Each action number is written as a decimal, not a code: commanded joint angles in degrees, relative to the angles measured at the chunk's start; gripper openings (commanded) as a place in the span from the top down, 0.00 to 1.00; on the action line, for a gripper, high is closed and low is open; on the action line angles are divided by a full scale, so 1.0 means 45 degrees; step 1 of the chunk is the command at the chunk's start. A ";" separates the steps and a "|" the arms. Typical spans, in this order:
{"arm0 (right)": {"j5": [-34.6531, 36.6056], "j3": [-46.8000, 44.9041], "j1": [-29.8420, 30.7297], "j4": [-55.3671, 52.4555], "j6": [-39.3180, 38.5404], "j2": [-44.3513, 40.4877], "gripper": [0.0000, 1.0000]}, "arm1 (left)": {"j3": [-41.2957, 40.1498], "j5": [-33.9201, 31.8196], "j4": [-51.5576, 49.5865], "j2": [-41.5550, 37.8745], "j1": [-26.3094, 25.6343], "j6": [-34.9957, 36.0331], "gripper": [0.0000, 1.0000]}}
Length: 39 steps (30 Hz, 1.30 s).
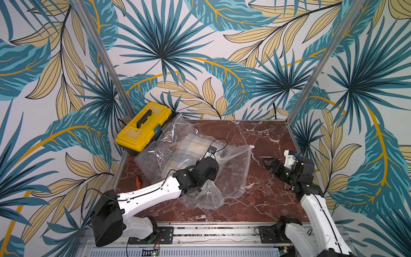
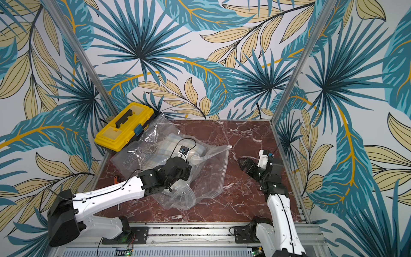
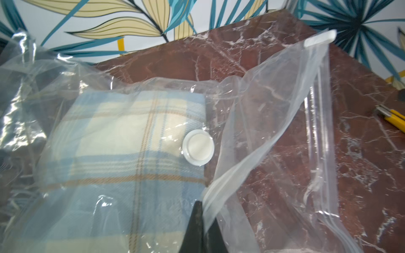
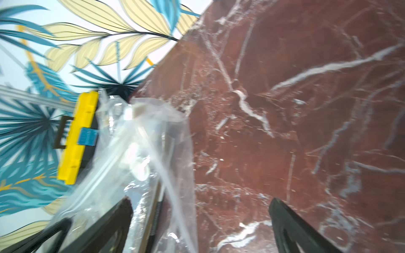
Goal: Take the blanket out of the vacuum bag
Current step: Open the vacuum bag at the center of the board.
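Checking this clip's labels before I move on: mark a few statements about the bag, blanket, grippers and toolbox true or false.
1. The blanket lies inside the vacuum bag. True.
2. The right gripper is shut. False: its jaws stand wide open.
3. The toolbox is red. False: it is yellow.
4. The left gripper is shut at the bag's zip edge. True.
5. The white valve sits over bare table. False: it sits over the blanket.
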 commanded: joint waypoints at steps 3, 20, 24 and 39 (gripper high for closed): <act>-0.1395 0.0091 0.0762 -0.0187 0.1290 -0.1515 0.01 | 0.1638 0.1036 0.2317 -0.0205 -0.0336 0.1532 1.00; -0.0542 -0.0672 0.5783 0.3629 0.2951 0.0466 0.06 | 0.2416 -0.1532 0.2354 -0.0113 -0.2246 0.3303 1.00; 0.0418 -0.0716 0.7074 0.4389 0.2722 0.2077 0.13 | 0.1257 -0.2644 0.3567 -0.0308 -0.2246 0.3462 1.00; 0.2206 0.2323 0.8574 0.8611 0.2152 1.0103 0.22 | -0.0424 -0.2837 0.4528 -0.3131 -0.2253 0.4255 1.00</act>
